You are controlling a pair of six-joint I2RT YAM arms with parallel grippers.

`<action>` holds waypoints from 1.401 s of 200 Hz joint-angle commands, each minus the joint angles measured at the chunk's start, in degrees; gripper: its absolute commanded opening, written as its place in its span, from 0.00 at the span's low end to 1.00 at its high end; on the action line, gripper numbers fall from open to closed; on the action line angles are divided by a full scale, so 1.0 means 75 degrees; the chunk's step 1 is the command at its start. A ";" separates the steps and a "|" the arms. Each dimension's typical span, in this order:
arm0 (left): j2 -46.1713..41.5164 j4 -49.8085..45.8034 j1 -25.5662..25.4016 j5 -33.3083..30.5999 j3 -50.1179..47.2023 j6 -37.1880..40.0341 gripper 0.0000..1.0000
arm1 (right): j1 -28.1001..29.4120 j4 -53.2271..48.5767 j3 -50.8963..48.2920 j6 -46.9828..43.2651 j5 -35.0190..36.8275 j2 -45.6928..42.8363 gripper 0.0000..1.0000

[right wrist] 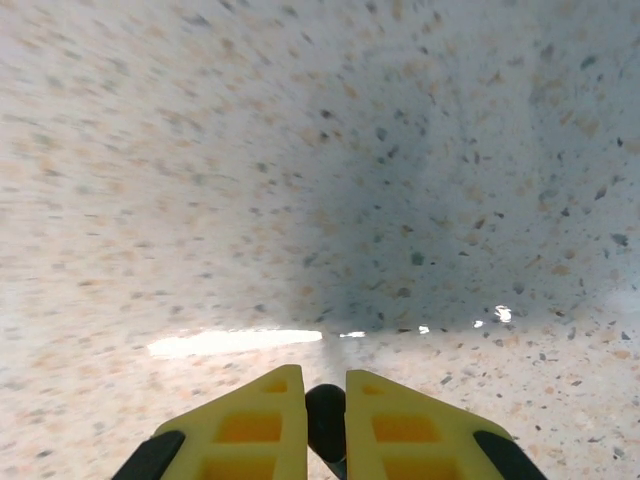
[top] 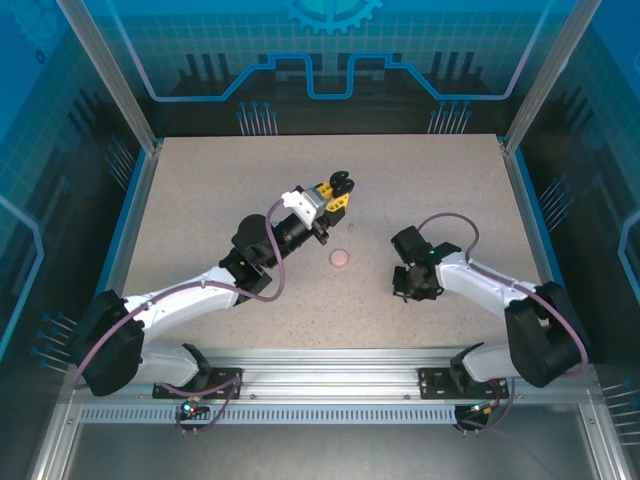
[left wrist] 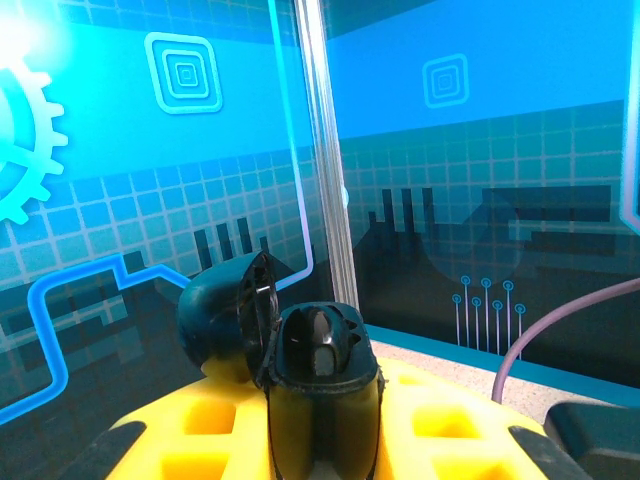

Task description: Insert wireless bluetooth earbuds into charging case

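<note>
The speckled table [top: 200, 200] spans the top view; just above its centre the left gripper [top: 341, 187] is clenched on a black charging case [left wrist: 322, 400] — its lid [left wrist: 222, 318] hangs open toward the wrist frame's left; a round pink case [top: 340, 258] lies at centre; right of it, the right gripper [right wrist: 325, 392] — close over the tabletop — pinches a tiny black earbud [right wrist: 326, 420].

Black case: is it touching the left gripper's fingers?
Touching. Left wrist view: the open case sits clamped between the yellow fingers, pressed against both.
</note>
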 commanded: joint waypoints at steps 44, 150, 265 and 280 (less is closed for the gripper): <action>-0.0405 0.0168 -0.0040 0.0265 0.0038 0.0005 0.00 | -0.0221 0.0372 0.1838 -0.0118 -0.1137 -0.1235 0.12; -0.0283 0.0055 -0.0039 0.0587 0.0270 0.0042 0.00 | -0.0729 0.2820 0.5195 -0.0529 -0.2428 -0.1281 0.12; 0.0084 0.0023 -0.0067 0.0682 0.0668 -0.0240 0.00 | -0.0394 0.5958 0.3490 0.0235 -0.3447 -0.1802 0.11; 0.0096 0.0014 -0.0070 0.0672 0.0663 -0.0233 0.00 | -0.0289 0.5957 0.3417 0.0234 -0.3465 -0.1859 0.11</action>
